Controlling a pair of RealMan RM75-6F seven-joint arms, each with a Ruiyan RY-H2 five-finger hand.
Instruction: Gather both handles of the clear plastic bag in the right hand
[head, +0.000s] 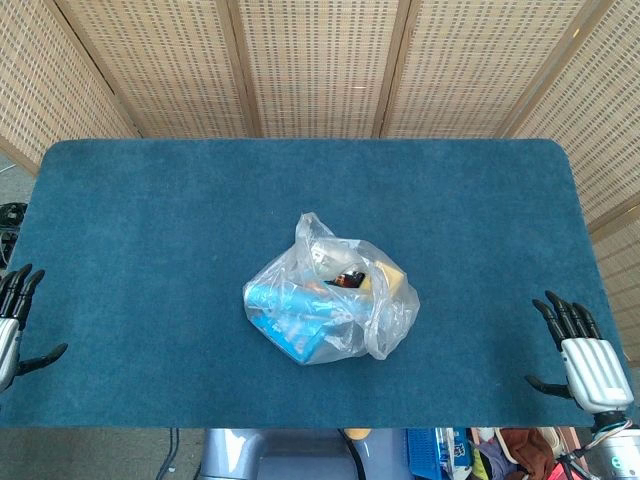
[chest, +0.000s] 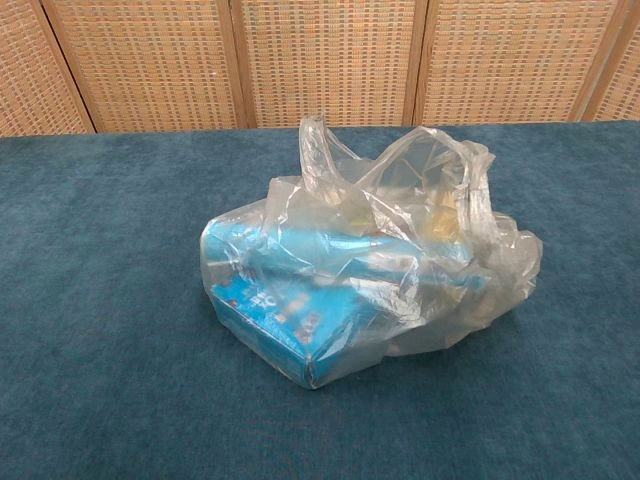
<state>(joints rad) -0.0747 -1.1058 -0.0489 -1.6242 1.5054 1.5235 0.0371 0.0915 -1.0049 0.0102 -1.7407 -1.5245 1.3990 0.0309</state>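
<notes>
I see one clear plastic bag mid-tabletop with one blue box inside, my left robot hand and right robot hand at the near corners, fingers spread, holding nothing.

A table covered in dark teal carpet-like cloth, its far corners rounded, stands before a folding screen of woven cane panels in pale wooden frames, under even, soft light without hard shadows.
</notes>
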